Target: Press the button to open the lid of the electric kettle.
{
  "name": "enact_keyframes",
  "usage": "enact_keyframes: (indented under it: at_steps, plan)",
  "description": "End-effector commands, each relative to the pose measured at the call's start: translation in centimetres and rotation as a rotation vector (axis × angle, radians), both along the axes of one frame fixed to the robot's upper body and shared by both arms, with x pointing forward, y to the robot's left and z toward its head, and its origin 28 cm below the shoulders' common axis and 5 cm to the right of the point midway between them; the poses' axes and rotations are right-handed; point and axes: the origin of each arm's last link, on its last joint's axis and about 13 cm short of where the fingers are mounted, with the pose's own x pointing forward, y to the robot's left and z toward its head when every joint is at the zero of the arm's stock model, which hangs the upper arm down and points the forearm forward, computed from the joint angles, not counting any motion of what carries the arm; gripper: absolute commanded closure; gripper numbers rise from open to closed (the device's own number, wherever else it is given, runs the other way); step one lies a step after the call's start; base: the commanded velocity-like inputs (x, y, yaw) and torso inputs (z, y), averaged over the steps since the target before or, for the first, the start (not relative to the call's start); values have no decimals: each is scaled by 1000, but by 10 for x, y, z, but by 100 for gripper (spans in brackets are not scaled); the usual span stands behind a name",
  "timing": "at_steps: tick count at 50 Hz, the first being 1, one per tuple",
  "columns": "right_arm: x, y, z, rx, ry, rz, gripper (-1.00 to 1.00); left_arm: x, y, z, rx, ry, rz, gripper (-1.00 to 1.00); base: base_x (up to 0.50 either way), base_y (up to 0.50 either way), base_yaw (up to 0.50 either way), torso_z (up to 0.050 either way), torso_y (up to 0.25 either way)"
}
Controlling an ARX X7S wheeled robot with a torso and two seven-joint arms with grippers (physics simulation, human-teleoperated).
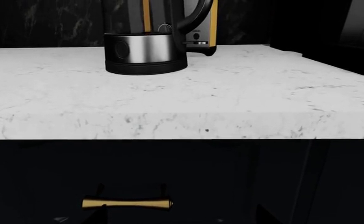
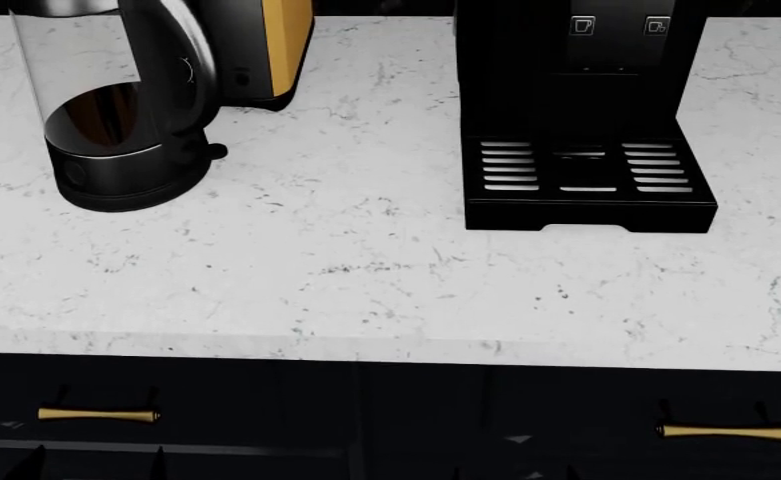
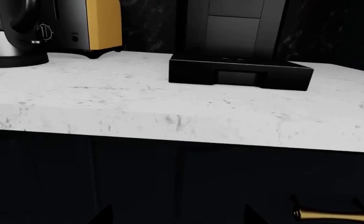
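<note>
Two Arms Low, Kettle Waiting on the Counter

Two arms are down low in front of the dark cupboards, and the fingertips of both hands show in the wrist pictures — so I can tell the fingers are apart. Both wrist cameras look across the edge of the white marble counter [image 2: 363, 270] from just above its top. Only dark tips peek in at the bottom of the wrist views.

The electric kettle [image 2: 123, 110] stands on the counter at the far left. It has a clear glass body, a shiny steel band low down, and a round black base. Its thick black handle [image 2: 193, 60] curves down the side that faces right, toward the black-and-orange toaster [image 2: 273, 50] just behind it. The kettle stands straight up, tall way pointing up. Its top is cut off in every view, so the lid and button cannot be seen.

Well apart to the right sits the black coffee machine [image 2: 584, 130]. Gold drawer handles [image 2: 97, 414] show on the cupboards below.
</note>
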Motion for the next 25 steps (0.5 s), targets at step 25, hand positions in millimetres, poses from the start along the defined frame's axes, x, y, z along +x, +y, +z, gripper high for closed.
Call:
enact_keyframes:
  at_steps: [25]
  plan:
    - [-6,-4,109,-29,-132,-11,-100,-16,-13,101,-56,-55,-114,-100,0,0,0,14,2]
